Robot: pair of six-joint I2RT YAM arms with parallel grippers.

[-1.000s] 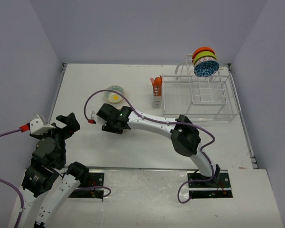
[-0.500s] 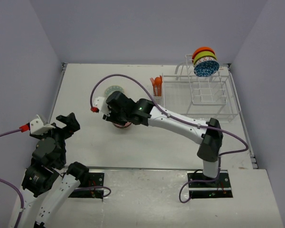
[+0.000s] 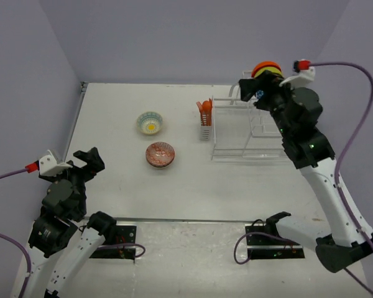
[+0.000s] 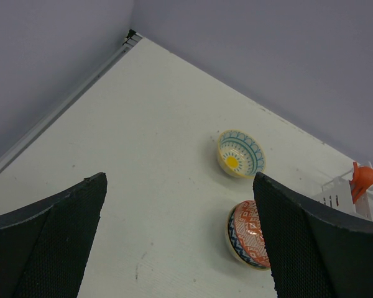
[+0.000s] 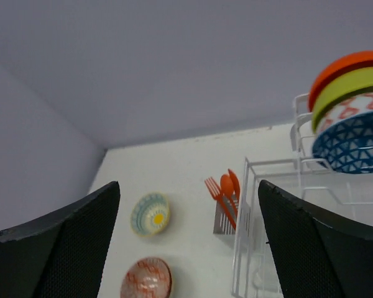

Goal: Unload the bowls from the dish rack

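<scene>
**The right gripper [image 3: 256,90] is hanging wide open at the racked bowls**

The right gripper is hovering at the far right of the table [image 3: 112,186]. Its fingers [image 5: 56,242] are standing wide apart with nothing between them. In the top view it is covering part of the bowls on the rack. The left gripper [image 3: 81,162] is hanging over the near left, its jaws likewise spread wide and gripping nothing.

The dish rack [image 3: 244,149] is sitting on the far right of the table. Four bowls are standing on edge, pressed together, in its taller far section. The orange bowl [image 5: 348,68] is farthest back. Next are the yellow-green bowl [image 5: 354,87] and a pale red-patterned bowl [image 5: 360,105], and the blue mosaic bowl [image 5: 354,146] is nearest.

Two more bowls are resting upright on the table, left of the rack and well apart from it. The yellow-rimmed bowl [image 3: 150,123] is lying farther back. The red-brown bowl [image 3: 160,154] is lying nearer and slightly to the right, close to it but not touching.

The utensil holder [image 3: 204,131] is hanging on the rack's left end, carrying orange utensils [image 5: 224,192].
</scene>
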